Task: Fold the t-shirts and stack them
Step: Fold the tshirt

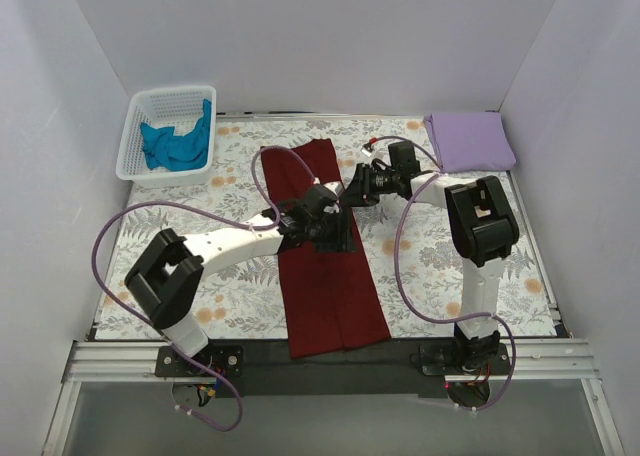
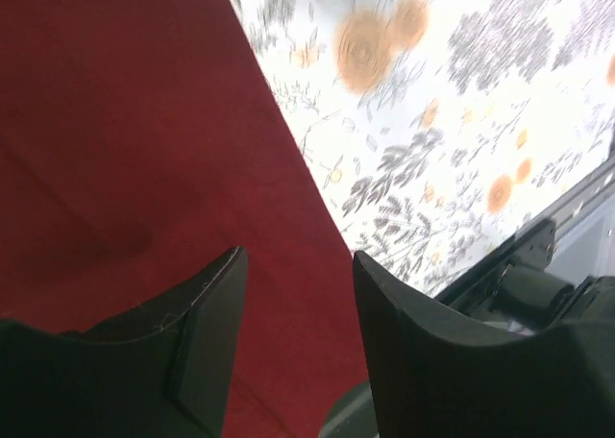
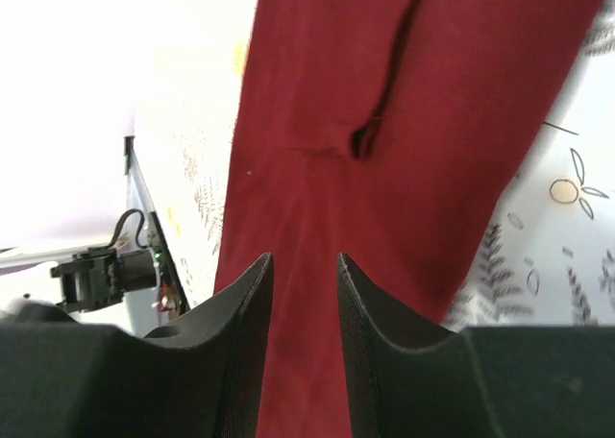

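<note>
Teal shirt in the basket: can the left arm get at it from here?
Probably yes. The teal shirt lies in the open-topped white basket at the far left corner, with nothing across the way. The left gripper hangs open over the maroon shirt, holding nothing; the reach looks long.

Maroon shirt is running off the frame's left edge beyond the left fingers; floral cloth ahead is blurring.

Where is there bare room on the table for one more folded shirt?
Free: the floral cloth between the basket and the maroon t-shirt; also between that shirt and the right arm, though a cable loops there. Crowded: the middle, where the left arm crosses.
</note>
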You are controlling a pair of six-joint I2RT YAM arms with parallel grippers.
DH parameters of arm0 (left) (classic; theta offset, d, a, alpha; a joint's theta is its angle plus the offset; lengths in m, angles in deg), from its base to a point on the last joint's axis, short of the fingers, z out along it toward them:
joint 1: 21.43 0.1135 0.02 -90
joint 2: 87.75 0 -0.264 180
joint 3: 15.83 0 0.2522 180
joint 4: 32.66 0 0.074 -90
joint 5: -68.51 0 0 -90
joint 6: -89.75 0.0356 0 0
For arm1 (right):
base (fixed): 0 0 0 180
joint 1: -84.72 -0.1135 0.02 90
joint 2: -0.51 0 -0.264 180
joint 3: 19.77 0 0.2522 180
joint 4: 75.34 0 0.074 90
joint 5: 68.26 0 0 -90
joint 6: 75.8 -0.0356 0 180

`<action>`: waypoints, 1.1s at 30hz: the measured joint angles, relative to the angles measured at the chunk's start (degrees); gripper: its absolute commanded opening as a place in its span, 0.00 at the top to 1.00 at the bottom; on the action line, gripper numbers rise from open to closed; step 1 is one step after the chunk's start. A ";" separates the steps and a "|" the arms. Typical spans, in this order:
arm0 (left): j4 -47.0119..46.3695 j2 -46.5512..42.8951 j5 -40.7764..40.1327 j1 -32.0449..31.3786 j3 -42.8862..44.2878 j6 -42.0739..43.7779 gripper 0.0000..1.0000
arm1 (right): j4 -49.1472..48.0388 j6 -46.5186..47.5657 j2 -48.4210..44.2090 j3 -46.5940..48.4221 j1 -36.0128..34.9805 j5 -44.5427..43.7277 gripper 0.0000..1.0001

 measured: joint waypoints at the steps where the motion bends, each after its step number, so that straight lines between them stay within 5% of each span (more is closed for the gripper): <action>1: -0.24 1.49 0.79 -0.33 0.20 -0.39 0.54 | -1.22 -0.72 1.57 0.00 0.00 0.81 0.61; 9: -1.40 13.53 10.99 -1.84 0.57 -6.32 0.59 | -6.34 -3.04 8.70 -0.33 0.98 3.93 0.61; 20: -1.79 14.45 15.32 -1.64 0.20 -9.57 0.60 | -12.66 -5.88 8.90 -1.55 1.70 7.39 0.61; 33: -1.79 15.32 17.66 -1.62 0.26 -9.94 0.62 | -17.09 -12.50 19.39 9.27 1.92 11.56 0.61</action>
